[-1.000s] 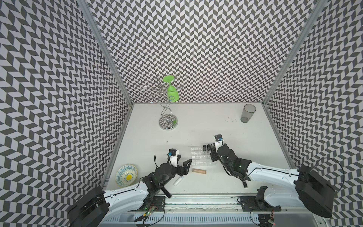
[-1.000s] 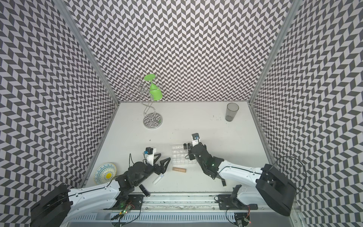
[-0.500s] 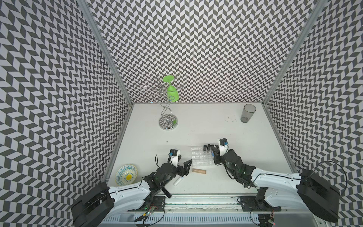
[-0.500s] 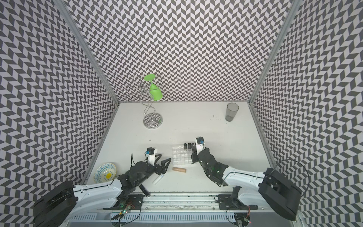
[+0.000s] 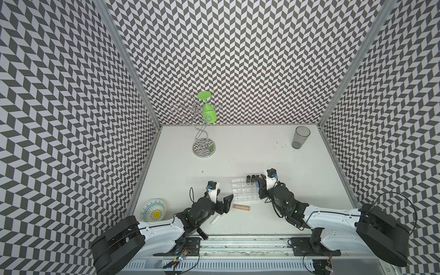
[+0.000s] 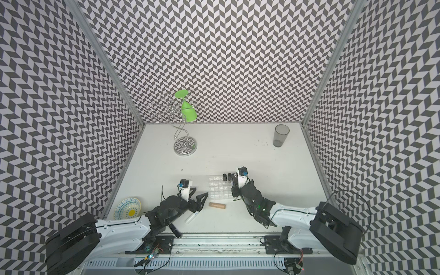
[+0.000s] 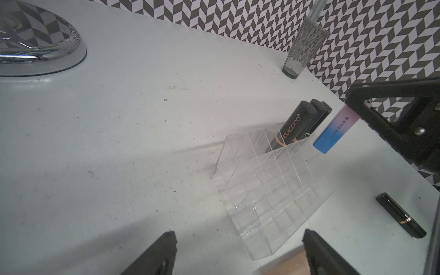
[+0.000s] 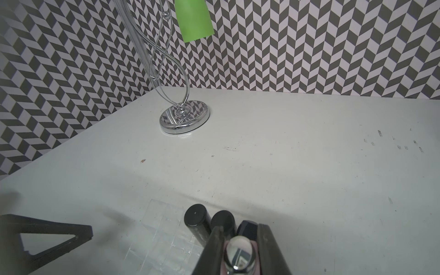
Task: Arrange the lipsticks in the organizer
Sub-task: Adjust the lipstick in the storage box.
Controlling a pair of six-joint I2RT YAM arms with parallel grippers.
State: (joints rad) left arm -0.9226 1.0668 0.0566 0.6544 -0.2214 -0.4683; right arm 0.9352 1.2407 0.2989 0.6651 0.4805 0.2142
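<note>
The clear organizer (image 5: 242, 194) (image 6: 217, 189) (image 7: 273, 190) sits front centre on the table. Black lipsticks (image 5: 251, 179) (image 7: 294, 125) (image 8: 197, 217) stand in its back row. My right gripper (image 5: 260, 185) (image 8: 238, 238) is shut on the pink-to-blue lipstick (image 7: 333, 129), blue end down, beside those tubes at the row's right end. My left gripper (image 5: 223, 200) (image 7: 239, 233) is open and holds nothing, just left of the organizer. A tan lipstick (image 5: 241, 207) (image 6: 217, 205) and a white lipstick (image 5: 216, 219) lie in front. One black lipstick (image 7: 401, 215) lies right of the organizer.
Another black tube (image 5: 202, 232) lies at the table's front edge under my left arm. A chrome wire stand (image 5: 204, 147) with a green glass (image 5: 209, 112) is at the back left, a grey tumbler (image 5: 300, 137) at the back right, and a patterned plate (image 5: 153, 210) at the front left.
My right gripper has shifted slightly right with the gradient lipstick, uncovering the black tubes in the back row. The left arm has barely moved.
</note>
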